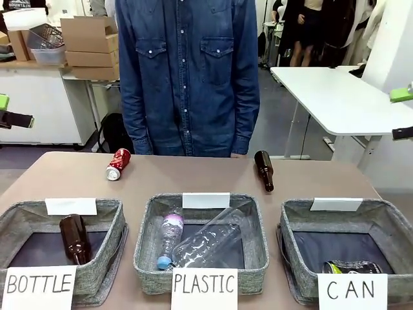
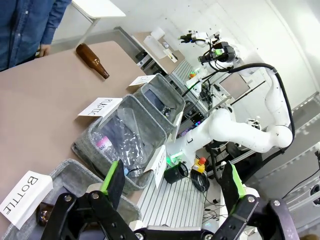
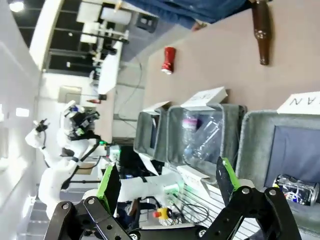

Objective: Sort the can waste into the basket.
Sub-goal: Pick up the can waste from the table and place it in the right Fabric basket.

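The red can (image 1: 118, 164) (image 3: 168, 60) lies on its side on the table's far left, near the person. The dark blue-black can (image 1: 352, 267) (image 3: 296, 189) lies inside the grey CAN basket (image 1: 294, 216) (image 3: 252, 137) (image 2: 162, 85) at the front right. My left gripper (image 1: 13, 111) (image 2: 172, 182) hangs open high at the left edge, holding nothing. My right gripper (image 1: 401, 114) (image 3: 167, 181) hangs open high at the right edge, above and behind the CAN basket, also holding nothing.
A brown bottle (image 1: 264, 170) lies on the table at the far right of centre. The BOTTLE basket (image 1: 19, 216) holds another brown bottle (image 1: 74, 239). The PLASTIC basket (image 1: 147, 226) holds clear plastic bottles (image 1: 206, 242). A person in a denim shirt (image 1: 187, 77) stands at the far side.
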You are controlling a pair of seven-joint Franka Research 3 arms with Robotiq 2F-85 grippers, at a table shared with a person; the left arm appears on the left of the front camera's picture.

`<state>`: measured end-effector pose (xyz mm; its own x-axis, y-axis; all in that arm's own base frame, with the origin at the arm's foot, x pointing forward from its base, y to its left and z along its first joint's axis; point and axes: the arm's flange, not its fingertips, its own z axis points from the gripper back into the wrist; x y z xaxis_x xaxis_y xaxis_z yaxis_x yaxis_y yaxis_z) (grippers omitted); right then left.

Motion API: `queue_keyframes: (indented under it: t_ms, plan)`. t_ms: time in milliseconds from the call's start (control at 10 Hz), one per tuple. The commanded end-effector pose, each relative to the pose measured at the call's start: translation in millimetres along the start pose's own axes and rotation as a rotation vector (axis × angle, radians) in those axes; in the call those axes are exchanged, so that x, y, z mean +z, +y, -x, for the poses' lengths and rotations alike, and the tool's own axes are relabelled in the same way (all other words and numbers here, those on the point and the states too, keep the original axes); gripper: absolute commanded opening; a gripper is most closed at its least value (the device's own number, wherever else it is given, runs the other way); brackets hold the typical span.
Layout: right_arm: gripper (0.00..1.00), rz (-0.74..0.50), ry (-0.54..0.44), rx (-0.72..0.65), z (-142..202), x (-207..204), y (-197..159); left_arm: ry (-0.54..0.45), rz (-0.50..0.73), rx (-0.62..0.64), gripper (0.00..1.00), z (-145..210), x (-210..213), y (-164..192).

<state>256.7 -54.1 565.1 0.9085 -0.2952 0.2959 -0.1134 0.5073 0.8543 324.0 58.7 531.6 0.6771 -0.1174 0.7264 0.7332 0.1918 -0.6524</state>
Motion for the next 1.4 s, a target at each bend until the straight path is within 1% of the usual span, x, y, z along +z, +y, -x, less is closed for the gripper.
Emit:
queue_keyframes:
  t_ms: [0, 1200, 1300]
  plan:
    - [1.00, 0.022, 0.007, 0.027, 0.2, 5.8, 0.9, -0.020, 0.020, -0.021, 1.00, -1.5, -0.8, -1.0]
    - [1.00, 0.022, 0.007, 0.027, 0.2, 5.8, 0.9, -0.020, 0.020, -0.021, 1.00, -1.5, -0.8, -1.0]
    - [1.00, 0.022, 0.007, 0.027, 0.2, 5.8, 0.9, 0.000, 0.000, 0.000, 1.00, 0.0, 0.0, 0.0]
